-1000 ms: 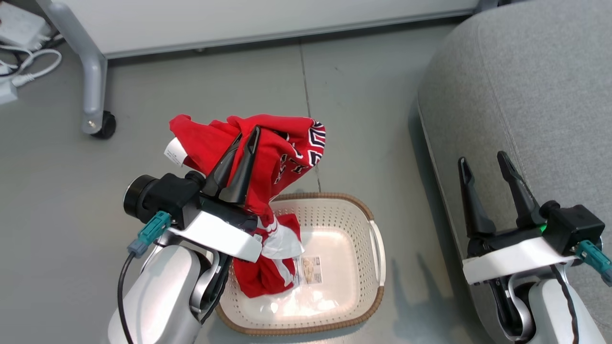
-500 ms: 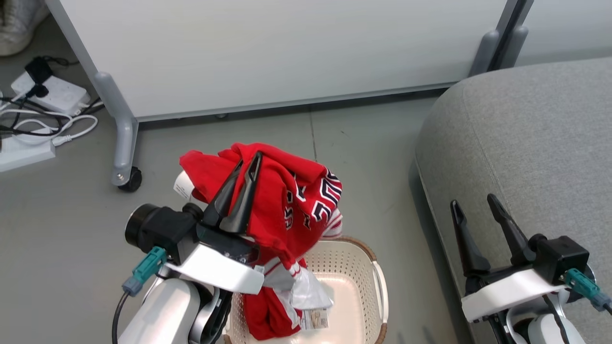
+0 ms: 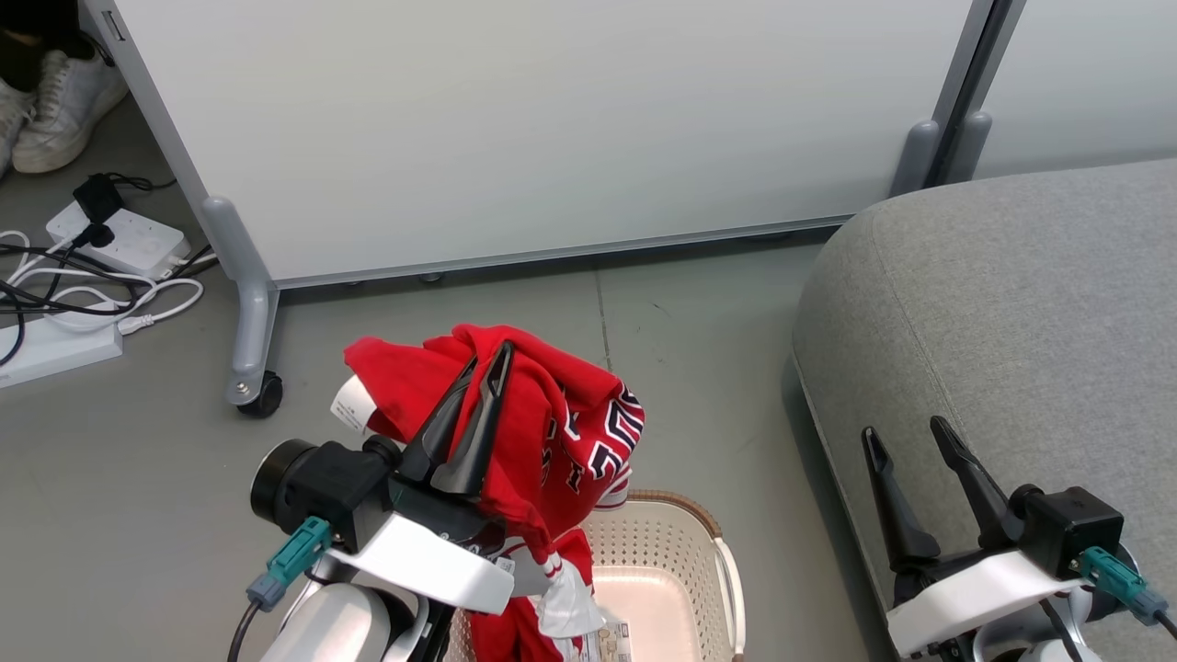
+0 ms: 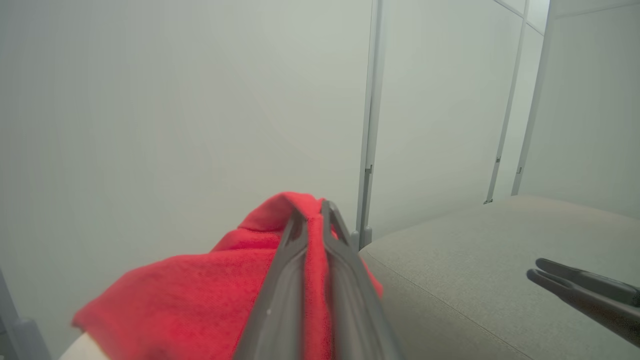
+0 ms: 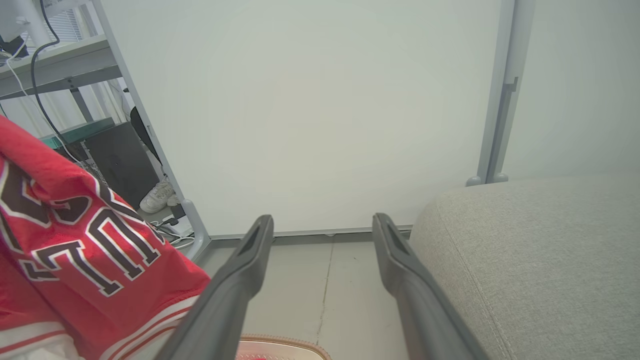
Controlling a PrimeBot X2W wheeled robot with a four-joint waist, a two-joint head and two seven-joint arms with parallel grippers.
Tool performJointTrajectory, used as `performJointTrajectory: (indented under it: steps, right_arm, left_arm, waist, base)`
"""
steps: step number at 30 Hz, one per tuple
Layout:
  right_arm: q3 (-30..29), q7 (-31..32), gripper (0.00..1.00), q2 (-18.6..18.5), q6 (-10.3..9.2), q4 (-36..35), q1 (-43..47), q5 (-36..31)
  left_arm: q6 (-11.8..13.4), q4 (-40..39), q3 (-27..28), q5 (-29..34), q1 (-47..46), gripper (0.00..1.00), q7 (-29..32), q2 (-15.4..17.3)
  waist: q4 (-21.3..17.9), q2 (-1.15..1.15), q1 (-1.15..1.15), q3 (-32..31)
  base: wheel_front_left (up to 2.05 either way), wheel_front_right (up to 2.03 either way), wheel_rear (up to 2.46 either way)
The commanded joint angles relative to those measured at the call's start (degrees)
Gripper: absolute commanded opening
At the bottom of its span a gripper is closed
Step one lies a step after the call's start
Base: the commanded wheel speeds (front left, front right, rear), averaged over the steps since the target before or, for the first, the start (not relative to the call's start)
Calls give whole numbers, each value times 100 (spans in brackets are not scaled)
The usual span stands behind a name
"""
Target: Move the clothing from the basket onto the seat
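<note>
**Operator:** Where does the load stand?

**Coach:** Your left end effector [image 3: 490, 354] is pressed together on a fold of the clothing [image 3: 561, 414], held up above the basket [image 3: 685, 542]. The tail of the cloth hangs down toward the basket's left side. The seat [image 3: 1011, 303] lies off to your right.

**Operator:** And the other arm?

**Coach:** Your right end effector [image 3: 903, 427] is spread and holds nothing, just beside the seat's front edge.

**Operator:** How do I carry this well?

**Coach:** I'd judge you're mid-carry. Raise the bundle until the tail is free of the rim, so it can't drag the basket, then swing right in one smooth arc. Hold the pinch tight: it takes one fold and the bulk drapes loose, so a jerk could shed it. Steer past your right arm, which looks close to the path. Let go once the cloth is well over the cushion, not at its rounded edge.

**Operator:** Which view should I trust?

**Coach:** The head view gives you the basket, the hanging tail and a white tag [image 3: 352, 405]. The left wrist view adds the pinch up close, with the seat ahead. The right wrist view adds the lettering [image 5: 90, 240] and striped hem, side on
</note>
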Motion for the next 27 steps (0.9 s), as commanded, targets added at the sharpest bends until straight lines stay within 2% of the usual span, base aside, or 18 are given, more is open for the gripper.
performJointTrajectory:
  steps: [1, 17, 21, 27]
  right_arm:
    - [7, 37, 100, -23, 13, -33, 64, 28]
    - [224, 38, 100, -9, 13, -96, -15, 62]
    - [618, 80, 100, -5, 13, -185, -155, 95]
    - [1707, 126, 100, 19, 13, -259, -400, 314]
  left_arm:
    - [45, -38, 19, -21, 42, 0, 4, 52]
    - [106, -88, -17, -79, 99, 0, 23, 84]
    - [105, -94, -32, -94, 68, 0, 27, 98]
    - [98, -98, -75, -89, -5, 0, 64, 113]
  waist:
    - [2, 0, 0, -14]
    - [10, 0, 0, -58]
    - [9, 0, 0, -69]
    - [56, 0, 0, -65]
  base:
    - [0, 0, 0]
    - [0, 0, 0]
    - [0, 0, 0]
    - [0, 0, 0]
